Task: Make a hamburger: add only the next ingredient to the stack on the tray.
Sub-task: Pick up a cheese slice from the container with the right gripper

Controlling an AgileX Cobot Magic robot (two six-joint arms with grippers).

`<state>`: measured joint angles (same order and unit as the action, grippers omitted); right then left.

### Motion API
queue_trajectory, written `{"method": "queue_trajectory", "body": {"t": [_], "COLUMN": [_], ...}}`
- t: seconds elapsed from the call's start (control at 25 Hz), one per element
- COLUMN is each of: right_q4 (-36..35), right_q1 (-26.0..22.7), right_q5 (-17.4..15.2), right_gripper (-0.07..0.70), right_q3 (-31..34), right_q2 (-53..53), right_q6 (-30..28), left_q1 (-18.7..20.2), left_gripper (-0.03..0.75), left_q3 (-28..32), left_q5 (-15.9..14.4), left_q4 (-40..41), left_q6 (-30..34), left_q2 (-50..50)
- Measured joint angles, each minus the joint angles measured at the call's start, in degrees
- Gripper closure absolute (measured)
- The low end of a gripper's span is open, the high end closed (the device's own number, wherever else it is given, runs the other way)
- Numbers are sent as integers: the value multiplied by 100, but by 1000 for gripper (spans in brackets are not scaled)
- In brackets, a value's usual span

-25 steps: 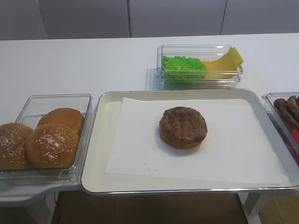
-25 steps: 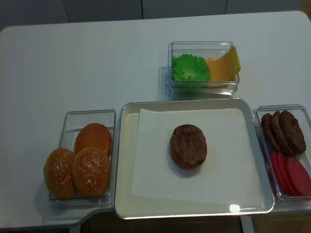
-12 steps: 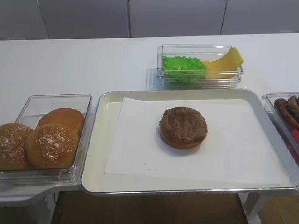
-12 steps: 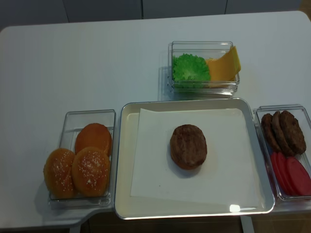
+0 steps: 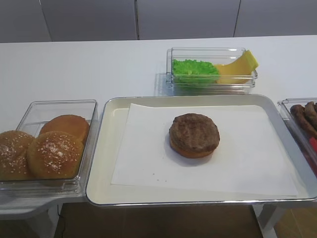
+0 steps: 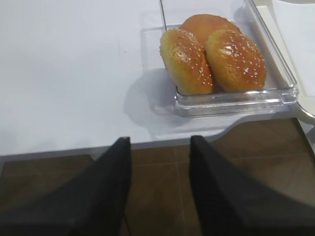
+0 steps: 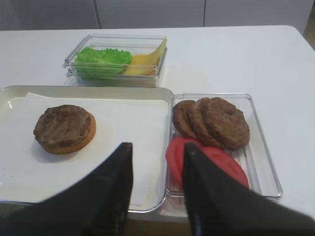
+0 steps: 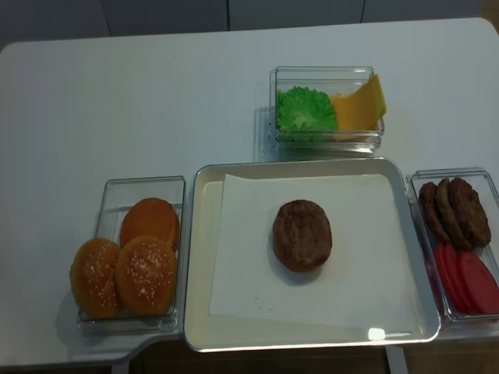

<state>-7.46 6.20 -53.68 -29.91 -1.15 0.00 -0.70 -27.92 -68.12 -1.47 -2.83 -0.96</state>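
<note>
With both the left gripper (image 6: 158, 189) and the right gripper (image 7: 156, 189) waiting apart-fingered and grasping nothing, the cheese slice (image 5: 241, 68) is lying in its clear container (image 5: 174, 82) behind the tray (image 5: 106, 163), so the right arm is probably needing to reach for it and lay it flat on the patty (image 5: 194, 132).

So it's a plain white table (image 8: 156, 101) with rounded corners, and four things sit straight on it. Dead center toward 6 o'clock is the tray (image 8: 201, 257), cream-white with a shiny metal rim. At 12 o'clock from the tray, a bit apart from it, there's a clear plastic container (image 8: 327, 140) on the tabletop. At 9 o'clock a second clear container (image 8: 144, 187) sits right up against the tray's edge, and at 3 o'clock a third clear one (image 8: 452, 173) is tucked just beside the tray's other side. The tray's front edge hangs over the table's front cutout.
</note>
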Motion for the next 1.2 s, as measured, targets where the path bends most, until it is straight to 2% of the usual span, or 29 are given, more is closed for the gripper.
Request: {"method": "queue_trajectory", "body": {"t": [0.28, 0.48, 0.6, 0.8, 1.2], "right_q4": [-61, -85, -92, -106, -375], "right_q1": [-12, -12, -12, -12, -12], "right_q5": [349, 871, 1095, 1197, 1276], "right_gripper": [364, 362, 334, 248, 239], "right_q3": [-406, -819, -1114, -1543, -2632], "right_q2": [-1252, -2356, -3004, -4161, -6364], "right_q6": [0, 0, 0, 0, 0], "left_q1": [0, 0, 0, 0, 0], "left_gripper": [417, 417, 417, 417, 417], "left_q3": [0, 0, 0, 0, 0], "left_q5": [0, 0, 0, 0, 0], "left_q4": [0, 0, 0, 0, 0], "left_q6": [0, 0, 0, 0, 0], "left_q2": [0, 0, 0, 0, 0]}}
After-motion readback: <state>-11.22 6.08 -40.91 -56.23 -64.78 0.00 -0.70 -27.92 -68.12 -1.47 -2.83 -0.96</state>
